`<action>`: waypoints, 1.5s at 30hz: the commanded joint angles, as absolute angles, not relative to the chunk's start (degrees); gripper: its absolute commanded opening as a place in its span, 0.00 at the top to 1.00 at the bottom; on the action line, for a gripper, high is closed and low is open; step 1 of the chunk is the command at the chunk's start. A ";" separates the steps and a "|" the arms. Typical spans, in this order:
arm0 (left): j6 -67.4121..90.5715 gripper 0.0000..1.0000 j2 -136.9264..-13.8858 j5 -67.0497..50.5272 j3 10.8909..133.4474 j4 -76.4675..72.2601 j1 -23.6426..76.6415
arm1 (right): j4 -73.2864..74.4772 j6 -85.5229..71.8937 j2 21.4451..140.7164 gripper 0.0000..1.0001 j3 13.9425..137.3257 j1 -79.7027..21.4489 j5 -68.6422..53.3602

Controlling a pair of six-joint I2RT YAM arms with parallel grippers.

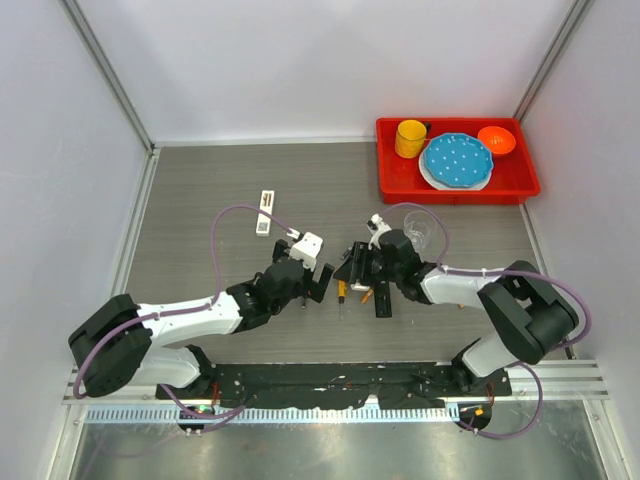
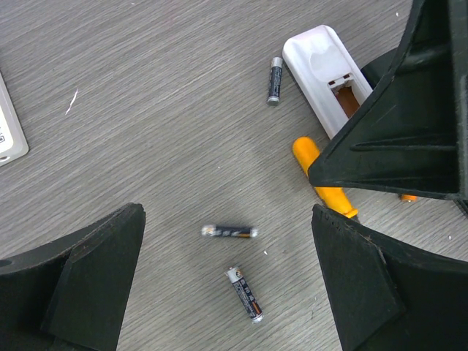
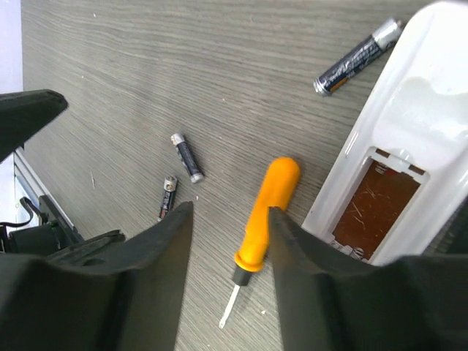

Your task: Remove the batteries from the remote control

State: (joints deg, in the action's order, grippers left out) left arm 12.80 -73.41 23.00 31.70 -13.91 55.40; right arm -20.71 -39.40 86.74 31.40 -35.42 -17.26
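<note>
Two slim dark cylindrical batteries (image 2: 229, 232) between wide-open, empty left gripper (image 2: 227, 216) jaws. Right gripper (image 3: 229, 212) part-open astride orange-handled screwdriver (image 3: 278, 183), seemingly ungripped; white plastic remote (image 3: 409, 131) just outside.

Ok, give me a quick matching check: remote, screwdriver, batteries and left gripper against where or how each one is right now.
Things:
1 remote
2 screwdriver
3 batteries
4 left gripper

States:
A wide open, holding nothing
B three lying loose on the table
C white, battery bay uncovered
D orange handle, lying beside the remote

Pairs: 1-C, 2-D, 3-B, 4-A
</note>
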 commanded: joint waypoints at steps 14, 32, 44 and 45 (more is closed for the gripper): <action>12.39 0.00 -72.95 24.43 33.75 -15.03 55.28 | -21.44 -38.32 61.89 0.25 23.73 -35.77 -0.62; 12.74 0.00 -72.60 24.96 33.66 -14.76 55.37 | -22.77 -38.76 42.46 0.21 15.03 -35.68 10.10; 13.10 0.00 -73.82 26.98 34.10 -14.24 55.28 | -20.57 -37.62 40.34 0.18 14.50 -35.68 12.57; 13.18 0.00 -74.00 27.33 34.28 -14.15 55.28 | -20.31 -37.62 40.34 0.18 14.41 -35.68 12.92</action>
